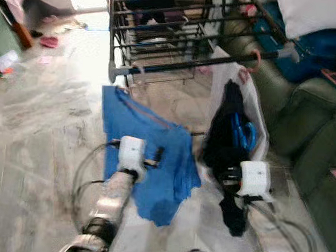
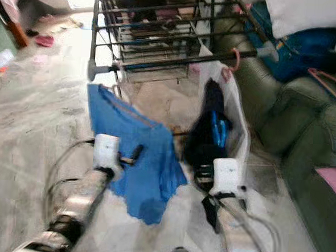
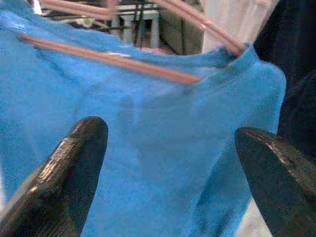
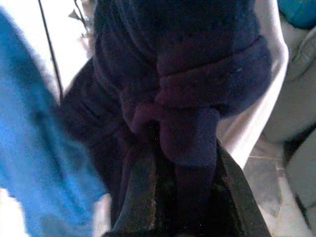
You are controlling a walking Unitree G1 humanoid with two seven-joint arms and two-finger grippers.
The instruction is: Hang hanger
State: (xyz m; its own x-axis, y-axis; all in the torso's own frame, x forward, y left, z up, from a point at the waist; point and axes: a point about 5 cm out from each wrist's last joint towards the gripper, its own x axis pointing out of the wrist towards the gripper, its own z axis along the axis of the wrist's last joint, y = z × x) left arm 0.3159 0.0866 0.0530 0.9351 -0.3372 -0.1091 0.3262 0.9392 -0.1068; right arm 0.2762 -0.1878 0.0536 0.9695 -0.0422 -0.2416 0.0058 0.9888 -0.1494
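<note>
Left tool [image 3: 168, 168] agape before blue shirt [image 1: 149, 159]; right tool [image 4: 180, 197] pinching dark garment [image 4: 187, 98]

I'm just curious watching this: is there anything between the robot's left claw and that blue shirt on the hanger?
Nothing visible. The left gripper is open, its two fingers spread in front of the blue shirt, which hangs on a pink hanger. The right gripper is shut on a dark garment beside it.

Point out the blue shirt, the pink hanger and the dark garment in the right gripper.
blue shirt [image 1: 153, 176], left eye view, middle of the cloth.
pink hanger [image 3: 113, 61], left wrist view, lower bar.
dark garment [image 4: 187, 94], right wrist view, bunched fold above the fingers.
</note>
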